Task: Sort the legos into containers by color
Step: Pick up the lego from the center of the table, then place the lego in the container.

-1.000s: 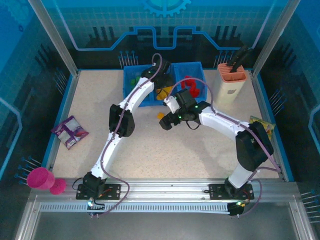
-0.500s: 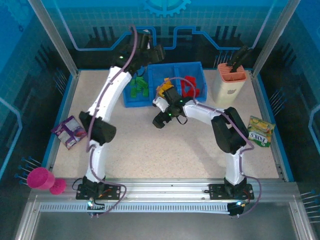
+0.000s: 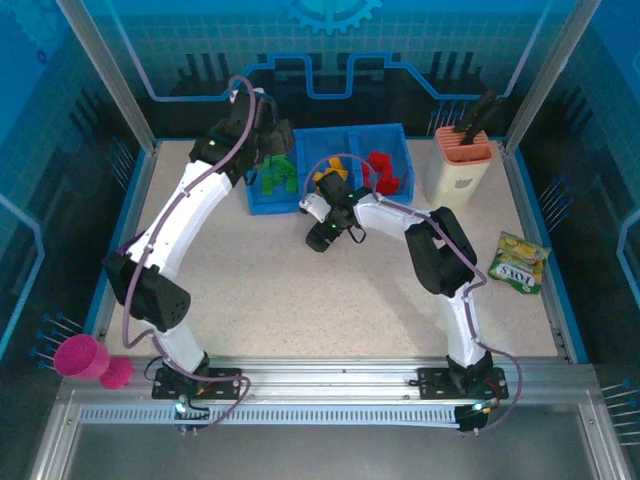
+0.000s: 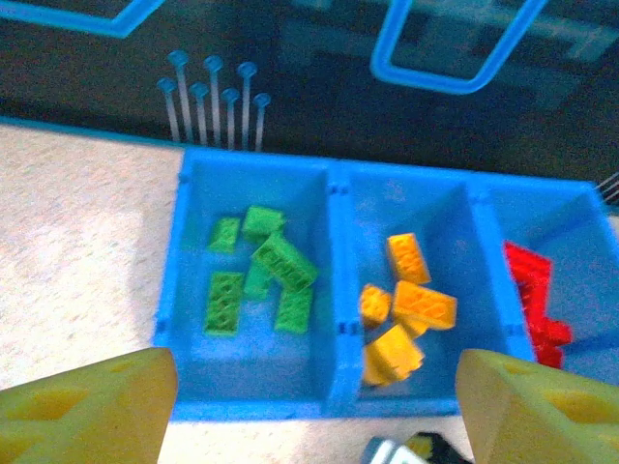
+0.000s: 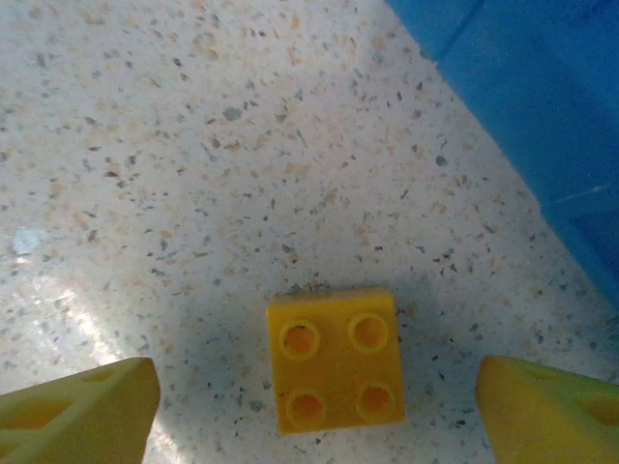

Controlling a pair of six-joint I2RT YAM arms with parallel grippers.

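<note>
- A lone yellow brick [image 5: 336,358] lies studs-up on the speckled table [image 5: 193,145], just in front of the blue tray [image 4: 176,280]. The right gripper [image 5: 319,391] hangs over it with its jaws spread wide to either side, touching nothing and holding nothing.
- The step in hand looks to be the pickup of this brick (possibly among the last left outside the tray).
- The next move would call for lowering and closing squarely on the brick's flat sides. A short carry would then take it to the middle compartment, where the yellow-orange bricks [image 4: 411,304] lie.
- The left gripper [image 4: 314,387] hovers above the tray, wide open and empty. The green bricks [image 4: 261,275] lie in the left compartment and the red bricks [image 4: 532,290] in the right.
- Hard to read: the red compartment is cut off at the edge of the left wrist view. Both grippers' fingers run out of frame at the bottom. Whether another brick lies loose beneath the arms cannot be told.
</note>
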